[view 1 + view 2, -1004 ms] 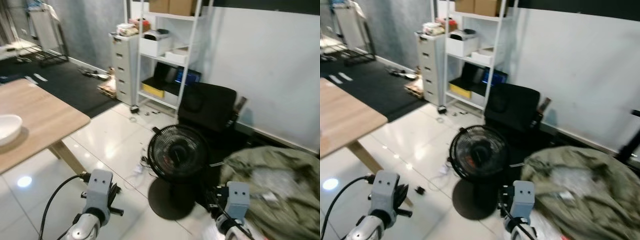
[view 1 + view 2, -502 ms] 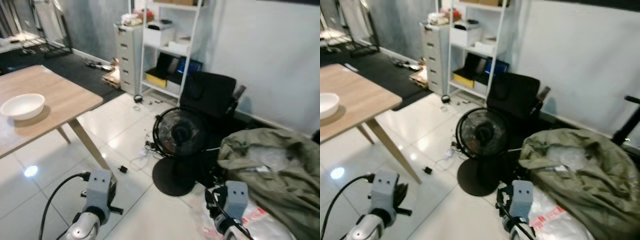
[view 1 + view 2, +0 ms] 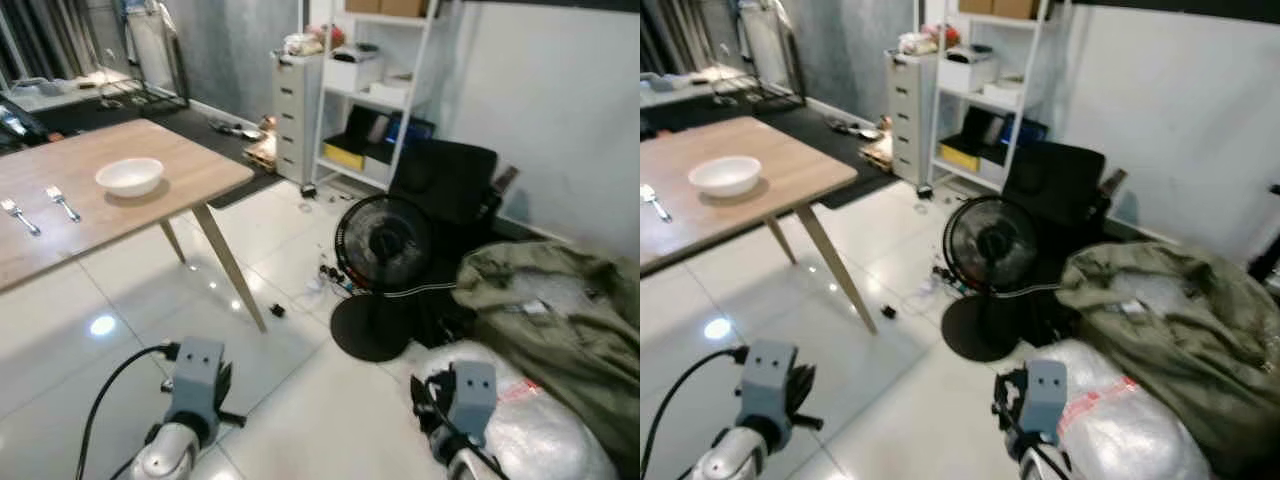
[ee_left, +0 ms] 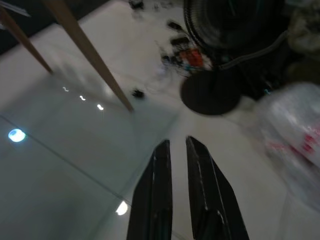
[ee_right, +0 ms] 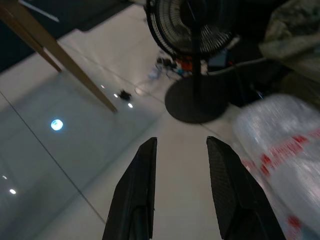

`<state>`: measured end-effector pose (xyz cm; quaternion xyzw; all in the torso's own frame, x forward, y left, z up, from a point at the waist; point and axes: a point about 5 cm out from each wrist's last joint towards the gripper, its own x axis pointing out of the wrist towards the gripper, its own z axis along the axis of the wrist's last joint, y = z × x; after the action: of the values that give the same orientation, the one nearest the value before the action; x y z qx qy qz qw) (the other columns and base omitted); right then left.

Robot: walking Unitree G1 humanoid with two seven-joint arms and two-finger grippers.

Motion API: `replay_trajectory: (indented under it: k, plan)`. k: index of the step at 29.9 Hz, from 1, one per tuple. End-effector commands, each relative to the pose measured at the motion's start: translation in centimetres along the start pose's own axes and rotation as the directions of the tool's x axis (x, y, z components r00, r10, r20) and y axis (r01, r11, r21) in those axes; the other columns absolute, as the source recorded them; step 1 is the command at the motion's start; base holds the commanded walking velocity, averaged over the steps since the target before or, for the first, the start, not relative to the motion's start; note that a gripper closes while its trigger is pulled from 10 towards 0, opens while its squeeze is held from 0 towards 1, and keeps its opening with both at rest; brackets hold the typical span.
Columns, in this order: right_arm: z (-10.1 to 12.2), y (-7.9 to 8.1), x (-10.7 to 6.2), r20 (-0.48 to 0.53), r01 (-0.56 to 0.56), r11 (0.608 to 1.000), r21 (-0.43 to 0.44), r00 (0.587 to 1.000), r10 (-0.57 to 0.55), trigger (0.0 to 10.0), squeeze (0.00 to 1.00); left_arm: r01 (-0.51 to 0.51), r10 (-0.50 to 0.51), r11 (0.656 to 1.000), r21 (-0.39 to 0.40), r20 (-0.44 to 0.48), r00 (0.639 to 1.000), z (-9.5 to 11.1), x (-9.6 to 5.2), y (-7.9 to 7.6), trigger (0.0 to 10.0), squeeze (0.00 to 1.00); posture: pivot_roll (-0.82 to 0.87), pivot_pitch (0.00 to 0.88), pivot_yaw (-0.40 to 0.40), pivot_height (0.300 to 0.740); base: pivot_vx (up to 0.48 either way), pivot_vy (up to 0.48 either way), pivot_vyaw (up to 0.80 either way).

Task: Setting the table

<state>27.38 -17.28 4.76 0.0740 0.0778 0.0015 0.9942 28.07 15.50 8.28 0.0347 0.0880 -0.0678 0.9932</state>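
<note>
Right now I see the wooden table [image 3: 150, 195] at the far left, with a white bowl [image 3: 129, 176] resting near its right corner and two forks [image 3: 40, 208] lying side by side further left on the top, well apart from the bowl. Both of my arms hang low over the white tiled floor [image 3: 290, 400], nowhere near the table. The left gripper [image 4: 176, 150] points down at the tiles, its two black fingers almost pressed together with only a thin slit between them, holding nothing. The right gripper [image 5: 180, 147] also hangs over the floor, fingers spread with a clear gap and nothing in it.

To the right of the table stands a black pedestal fan [image 3: 383, 245] on a round base, with a tangle of cables on the floor just beside it. Behind the fan is a black chair [image 3: 445, 185], and further back a white shelving unit [image 3: 385, 85] next to a grey drawer cabinet [image 3: 298, 110]. On the near right lies an olive green bundle [image 3: 560, 300] (fabric, possibly a bag, I can't quite tell) with a clear plastic sack [image 3: 545, 430] touching it in front.
</note>
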Motion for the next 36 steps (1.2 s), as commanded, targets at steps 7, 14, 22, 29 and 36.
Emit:
replay_trajectory:
  k: [7, 14, 22, 29, 36]
  plan:
    - [-0.3, 0.4, 0.0, -0.008, -0.004, 1.000, 0.007, 1.000, 0.004, 10.0, 0.00, -0.020, 0.020, 1.000, -0.003, -0.049, 0.999, -0.9, -0.3, 0.7, 10.0, 0.00, 0.07, 0.022, 0.054, 0.740, 0.000, 0.000, 0.00]
    - [-0.2, 0.4, 0.0, -0.001, -0.005, 1.000, 0.010, 1.000, 0.005, 10.0, 0.00, -0.042, 0.042, 0.999, 0.013, -0.039, 0.998, -0.9, -0.2, 1.0, 10.0, 0.00, 0.06, 0.022, 0.058, 0.740, 0.037, 0.000, 0.00]
    - [0.2, 0.7, 0.0, 0.021, -0.022, 1.000, 0.014, 1.000, 0.022, 10.0, 0.00, -0.057, 0.058, 0.998, 0.017, -0.027, 0.998, -0.7, -0.1, 1.3, 10.0, 0.00, 0.06, 0.022, 0.058, 0.740, 0.431, 0.000, 0.00]
    - [1.2, 1.3, 0.3, 0.069, -0.065, 0.996, 0.054, 0.996, 0.061, 10.0, 0.00, -0.058, 0.059, 0.998, 0.023, -0.021, 0.998, -0.7, -0.2, 1.3, 10.0, 0.00, 0.07, 0.024, 0.059, 0.740, 0.469, 0.000, 0.23]
    - [2.2, 1.3, 0.7, 0.115, -0.061, 0.994, 0.092, 0.992, 0.050, 10.0, 0.00, -0.060, 0.061, 0.998, 0.028, -0.015, 0.998, -0.7, -0.2, 1.3, 10.0, 0.00, 0.07, 0.022, 0.058, 0.740, 0.469, 0.000, 0.80]
